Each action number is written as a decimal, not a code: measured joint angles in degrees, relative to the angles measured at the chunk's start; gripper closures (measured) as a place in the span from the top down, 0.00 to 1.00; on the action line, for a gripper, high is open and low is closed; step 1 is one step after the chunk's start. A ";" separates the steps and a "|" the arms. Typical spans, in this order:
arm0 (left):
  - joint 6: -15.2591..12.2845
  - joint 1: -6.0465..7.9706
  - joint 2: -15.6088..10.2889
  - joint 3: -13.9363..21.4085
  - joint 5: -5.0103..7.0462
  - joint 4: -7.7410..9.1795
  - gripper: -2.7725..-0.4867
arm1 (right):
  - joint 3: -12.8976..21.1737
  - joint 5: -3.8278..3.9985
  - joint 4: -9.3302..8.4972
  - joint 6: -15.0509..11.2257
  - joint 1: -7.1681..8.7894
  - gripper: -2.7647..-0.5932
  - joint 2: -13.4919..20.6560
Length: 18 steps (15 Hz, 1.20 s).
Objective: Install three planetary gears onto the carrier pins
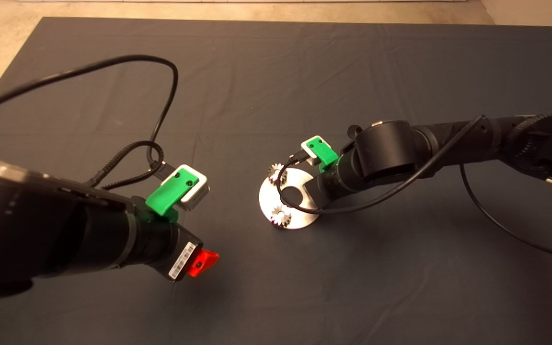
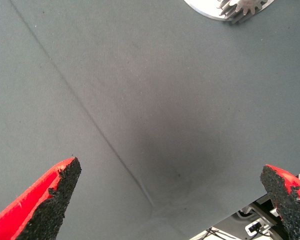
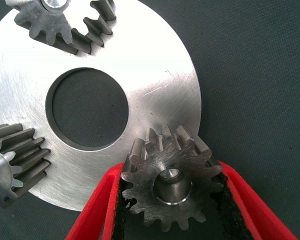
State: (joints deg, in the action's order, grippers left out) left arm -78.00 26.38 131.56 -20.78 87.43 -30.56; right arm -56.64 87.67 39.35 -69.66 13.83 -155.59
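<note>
Closest to my right wrist camera, the right gripper [image 3: 172, 200] clamps the third gear [image 3: 169, 184] over its pin at the disc [image 3: 155, 85] rim, two gears [image 1: 281, 216] already seated, while my left gripper [image 2: 165, 200] idles wide open, empty, beside the disc.

Warm, dim overhead light in head view; mat [image 1: 276, 76] evenly lit, faint creases visible. Soft shadows beneath both arms, spreading toward the mat's near edge. Strong glare on the disc [image 1: 300, 201], nearly blown out white. Left wrist view: diffuse dark shadow patch mid-mat, fingertips [image 2: 60, 200] sharp, weave texture resolved. Right wrist view: brighter, cooler; scratches on disc crisp, held gear [image 3: 170, 185] sharp, pin end gleaming; gear [image 3: 5, 170] at frame edge slightly soft.
</note>
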 joint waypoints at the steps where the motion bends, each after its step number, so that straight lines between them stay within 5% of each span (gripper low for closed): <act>1: 0.00 0.00 -0.02 0.00 0.02 0.00 0.93 | -0.02 0.00 0.00 0.00 0.01 0.22 0.02; 12: 0.00 0.00 0.00 0.00 0.00 0.00 0.93 | -0.69 -0.09 0.00 0.00 -0.01 0.26 -0.17; 18: 0.00 0.00 0.00 0.00 0.00 0.00 0.93 | -0.69 0.00 0.12 0.01 0.03 0.37 -0.48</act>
State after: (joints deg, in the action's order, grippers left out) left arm -78.00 26.38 131.56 -20.78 87.43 -30.56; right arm -57.33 87.67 39.47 -69.64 13.86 -156.06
